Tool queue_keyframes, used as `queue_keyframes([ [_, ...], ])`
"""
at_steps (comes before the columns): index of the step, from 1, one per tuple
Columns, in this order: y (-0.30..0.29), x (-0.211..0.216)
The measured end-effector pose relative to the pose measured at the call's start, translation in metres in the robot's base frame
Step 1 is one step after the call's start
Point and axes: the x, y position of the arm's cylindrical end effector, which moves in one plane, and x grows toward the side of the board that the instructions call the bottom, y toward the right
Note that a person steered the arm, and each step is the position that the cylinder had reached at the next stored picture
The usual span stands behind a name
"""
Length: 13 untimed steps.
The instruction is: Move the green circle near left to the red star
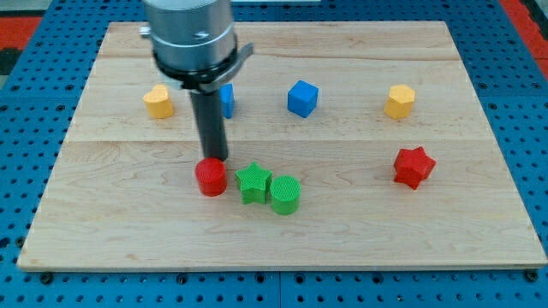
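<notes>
The green circle (285, 194) sits below the board's middle, touching the green star (253, 182) on its left. The red star (413, 166) lies well off toward the view's right, a little higher. My tip (214, 160) is at the lower end of the dark rod, just above the red circle (211, 177) and touching or nearly touching it. The tip is left of the green star and farther left of the green circle.
A blue block (302, 97) sits at top middle, and another blue block (226, 100) is partly hidden behind the rod. A yellow block (157, 101) is at top left, a yellow block (399, 101) at top right. The wooden board (479, 231) ends in blue pegboard.
</notes>
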Motion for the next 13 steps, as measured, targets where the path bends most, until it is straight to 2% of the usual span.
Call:
queue_keyframes([
  [2,-0.041,0.014],
  [3,-0.099,0.036],
  [4,-0.05,0.064],
  [5,0.043,0.065],
  [6,0.105,0.065],
  [7,0.133,0.065],
  [9,0.141,0.076],
  [13,0.178,0.054],
])
